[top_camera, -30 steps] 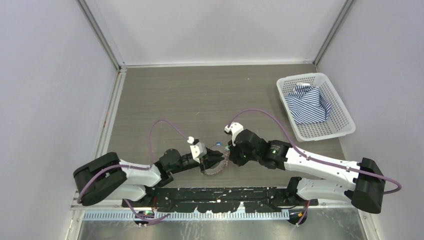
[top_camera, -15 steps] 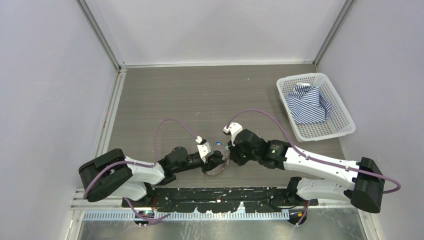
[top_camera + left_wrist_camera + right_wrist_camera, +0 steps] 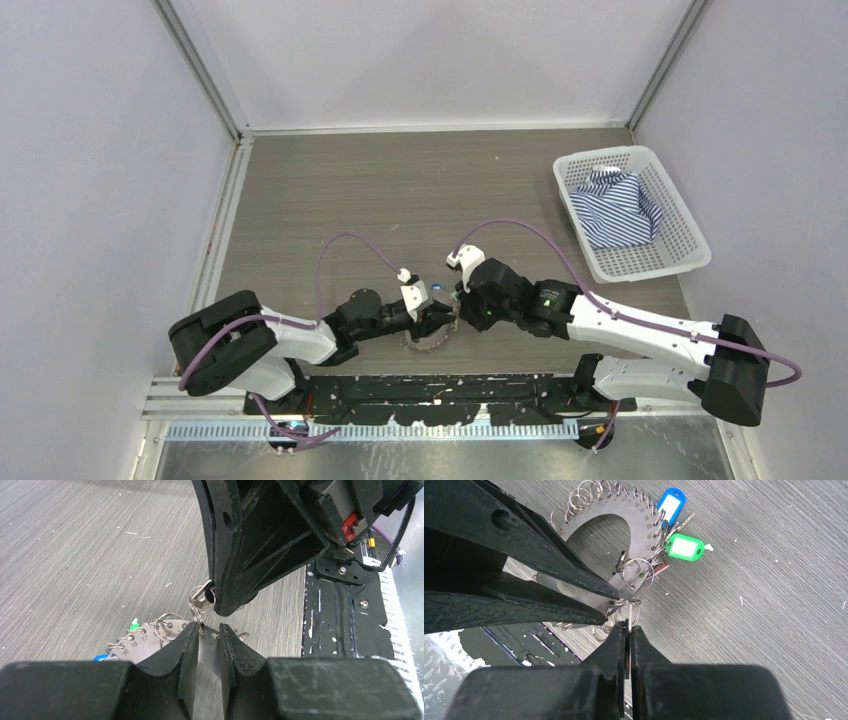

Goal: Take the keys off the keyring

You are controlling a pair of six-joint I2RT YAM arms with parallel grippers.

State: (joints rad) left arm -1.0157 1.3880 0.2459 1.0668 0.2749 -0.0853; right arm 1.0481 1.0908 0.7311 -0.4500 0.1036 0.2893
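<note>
Flat, silvery-grey toothed metal keyring (image 3: 641, 530): held up over the middle of the table's near edge. The blue-tagged key (image 3: 671, 502) and green-tagged key (image 3: 684, 546) are attached at its rim.

Change noted: the left gripper (image 3: 207, 630) has advanced to meet the right gripper (image 3: 629, 630), and its fingers are now part open at the ring's plate.

The right gripper is pressed together on a small silver key (image 3: 200, 597) with its split ring, just above the plate.

Judgement: the ring is not yet braced for extraction and no key is freed yet.

Surface: grey wood-grain table (image 3: 400, 190). A white plastic basket (image 3: 655, 270) holding a blue-striped cloth (image 3: 620, 208) stands at the right edge.

Room: plain pale walls (image 3: 430, 60).
</note>
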